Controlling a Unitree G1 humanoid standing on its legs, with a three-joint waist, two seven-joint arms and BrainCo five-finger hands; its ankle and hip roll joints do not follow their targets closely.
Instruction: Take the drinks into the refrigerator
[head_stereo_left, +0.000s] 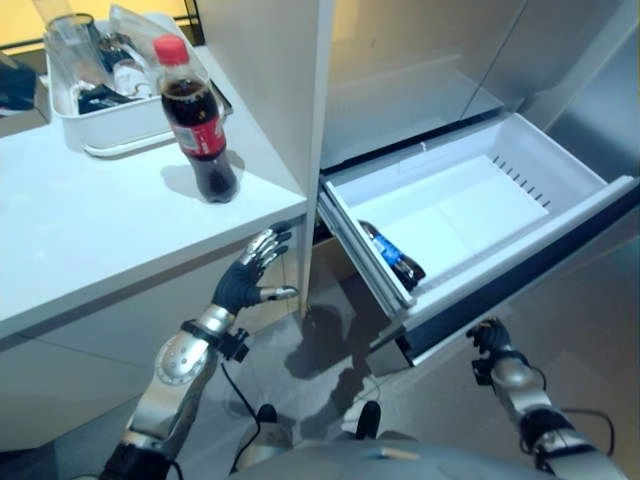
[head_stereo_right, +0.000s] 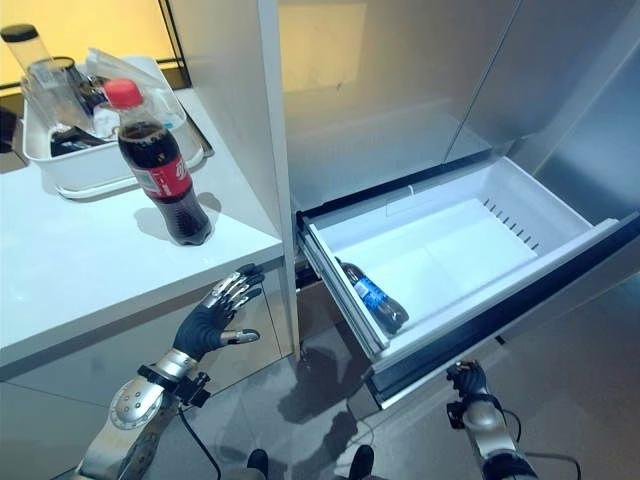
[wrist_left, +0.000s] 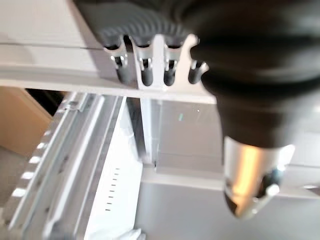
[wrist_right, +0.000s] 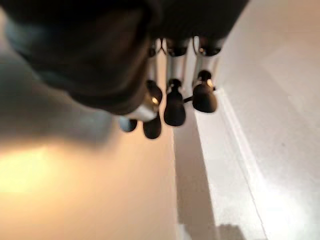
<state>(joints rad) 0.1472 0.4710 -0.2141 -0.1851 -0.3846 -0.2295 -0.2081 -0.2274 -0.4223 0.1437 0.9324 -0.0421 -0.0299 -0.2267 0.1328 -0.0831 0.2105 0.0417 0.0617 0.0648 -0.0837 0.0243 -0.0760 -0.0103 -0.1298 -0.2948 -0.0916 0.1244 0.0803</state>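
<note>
- The left hand (head_stereo_left: 245, 281) is raised in front of the white bench (head_stereo_left: 90, 230), just below its front edge. Its palm is turned toward the cabinet face, its fingers (head_stereo_left: 268, 244) are straight and spread, released and holding nothing, and its thumb juts out to the side.
- The left forearm climbs from the lower left, with the wrist bent slightly upward.
- The right hand (head_stereo_right: 466, 381) sits low, just under the front panel of the open refrigerator drawer (head_stereo_left: 520, 215). Its fingers (wrist_right: 174, 107) are curled in and clenched, with nothing between them.
- The right forearm comes in from the lower right and points up toward the drawer front.
- A cola bottle (head_stereo_left: 198, 122) with a red cap stands upright on the bench, near its front right corner.
- A second bottle (head_stereo_right: 372, 296) with a blue label lies on its side in the drawer, against its left wall.
- A white tray (head_stereo_right: 75, 165) of clutter sits behind the upright bottle on the bench.
</note>
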